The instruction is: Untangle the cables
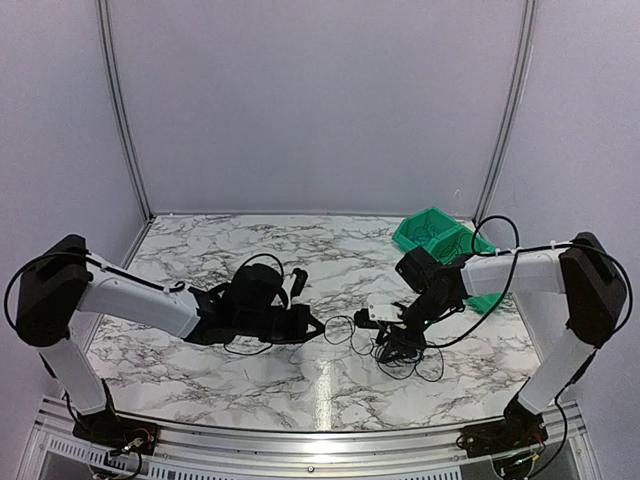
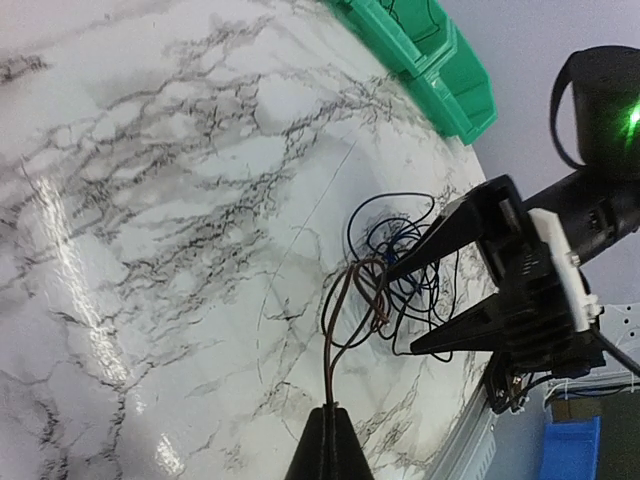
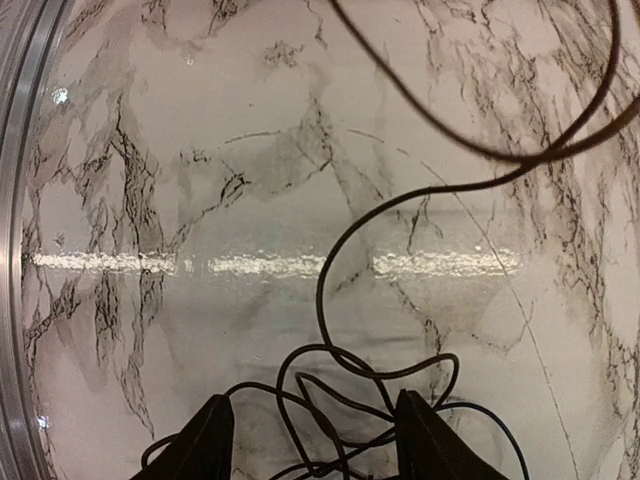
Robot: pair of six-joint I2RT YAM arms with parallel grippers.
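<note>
Glossy marble bench [image 1: 200,250] with ample room, a green bin [image 1: 440,238] at far right. Right jaws stand open astride the cables [image 2: 400,270], which lie right of centre; left jaws are pinched shut on one brown strand [image 2: 335,330] leading out of the heap. The wires look featherlight, limp, springy – likely to slide – so take single outer loops, not the knot
</note>
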